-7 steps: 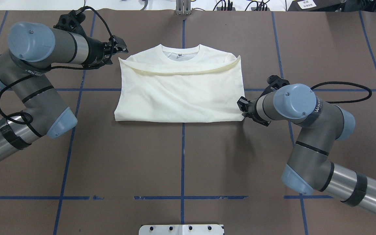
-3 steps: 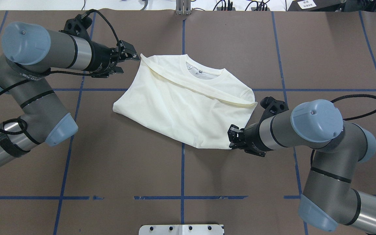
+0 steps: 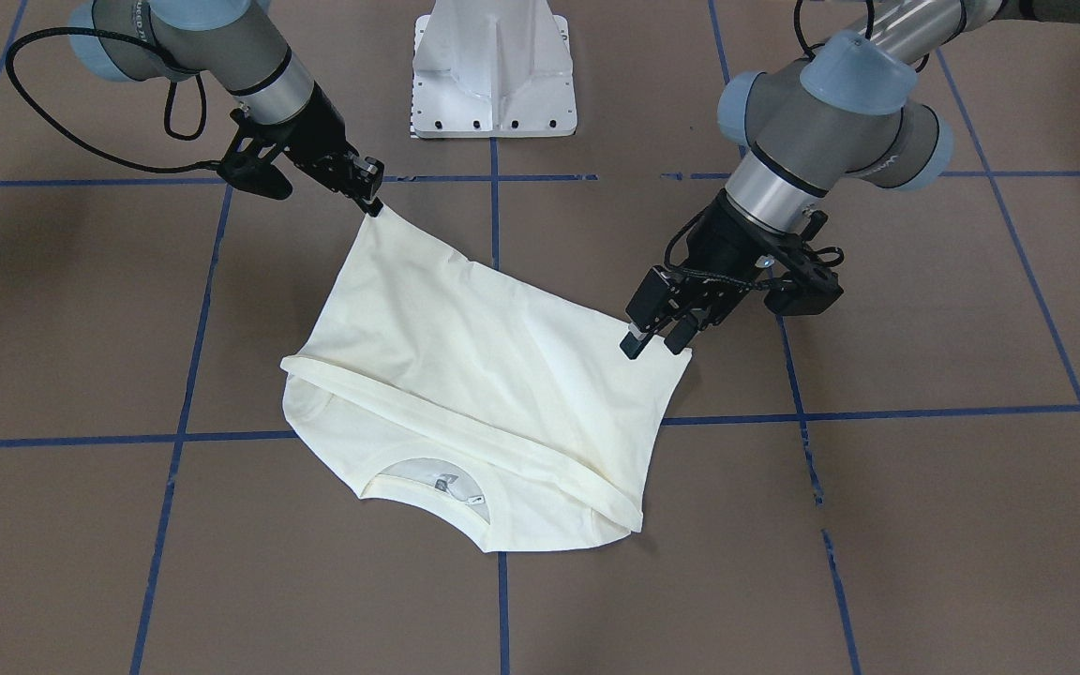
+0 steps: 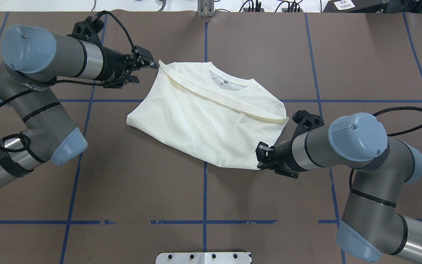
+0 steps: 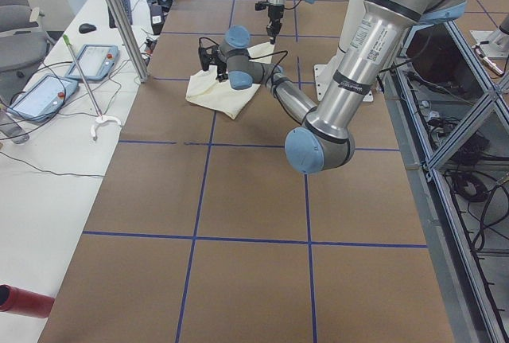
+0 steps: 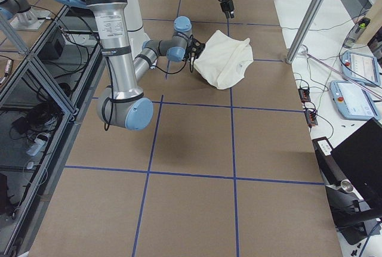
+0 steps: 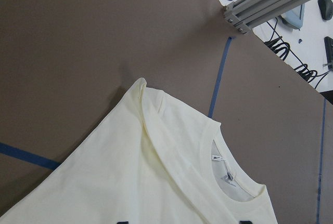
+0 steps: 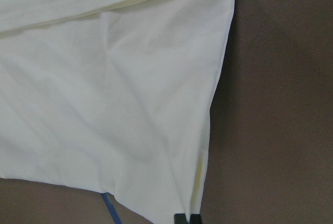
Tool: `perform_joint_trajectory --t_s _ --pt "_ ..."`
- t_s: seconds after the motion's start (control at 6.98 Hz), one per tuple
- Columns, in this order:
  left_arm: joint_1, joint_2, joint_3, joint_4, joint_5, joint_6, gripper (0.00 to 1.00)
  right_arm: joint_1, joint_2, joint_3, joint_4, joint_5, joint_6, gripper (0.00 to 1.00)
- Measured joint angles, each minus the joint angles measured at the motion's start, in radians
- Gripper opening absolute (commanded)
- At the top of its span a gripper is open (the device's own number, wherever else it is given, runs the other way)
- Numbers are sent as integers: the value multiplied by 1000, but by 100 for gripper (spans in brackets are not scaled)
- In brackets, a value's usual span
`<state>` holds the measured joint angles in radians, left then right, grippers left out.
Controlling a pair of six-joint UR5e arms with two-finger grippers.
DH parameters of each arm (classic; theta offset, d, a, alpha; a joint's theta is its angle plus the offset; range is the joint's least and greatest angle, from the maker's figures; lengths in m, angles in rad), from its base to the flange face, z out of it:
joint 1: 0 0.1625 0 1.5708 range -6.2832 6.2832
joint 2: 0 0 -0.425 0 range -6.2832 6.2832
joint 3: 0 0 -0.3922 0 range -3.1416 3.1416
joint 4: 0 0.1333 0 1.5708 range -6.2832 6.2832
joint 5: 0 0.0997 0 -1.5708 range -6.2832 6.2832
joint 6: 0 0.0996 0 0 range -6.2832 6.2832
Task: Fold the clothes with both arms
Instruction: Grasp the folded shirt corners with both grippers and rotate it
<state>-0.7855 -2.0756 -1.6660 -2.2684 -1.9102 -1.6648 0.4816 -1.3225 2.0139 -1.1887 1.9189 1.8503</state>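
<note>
— So, where does the T-shirt lie?

— You have the T-shirt (image 4: pixel 203 121) lying askew on the brown table (image 4: pixel 123 190), near the middle and across a blue tape line (image 4: pixel 204 190). It is folded once. The hem (image 4: pixel 225 102) runs as a pale band across the chest, just below the collar (image 4: pixel 232 88). One end of that band points toward the left arm, the other toward the right.

— And the right gripper?

— Your right gripper (image 3: pixel 373 204) is pinched tight on the corner of the fold nearest the robot. In the front-facing view the cloth is drawn up into a small peak there. In the right wrist view the corner runs straight into the black fingertips (image 8: pixel 180 219).

— What about the left one?

— Your left gripper (image 3: pixel 654 343) sits at the diagonally opposite corner, on the far side, where the hem band ends. Its two fingers stand clearly apart. From the front their tips overlap the shirt's edge, but I cannot tell whether any cloth lies between them. In the left wrist view that corner lies flat on the table.

— How does the rest of the cloth sit?

— Apart from the pinched corner, it rests on the table with a few soft wrinkles.
</note>
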Motion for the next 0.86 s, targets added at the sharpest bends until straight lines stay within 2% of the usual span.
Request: perform_joint_trajectory --t_s 0.29,0.86 --pt "1 3 0 0 0 0 77 -26 -68 64 0 0 4 0" --pt "6 -5 -3 1 -4 -3 79 -204 -257 234 0 4 29 0"
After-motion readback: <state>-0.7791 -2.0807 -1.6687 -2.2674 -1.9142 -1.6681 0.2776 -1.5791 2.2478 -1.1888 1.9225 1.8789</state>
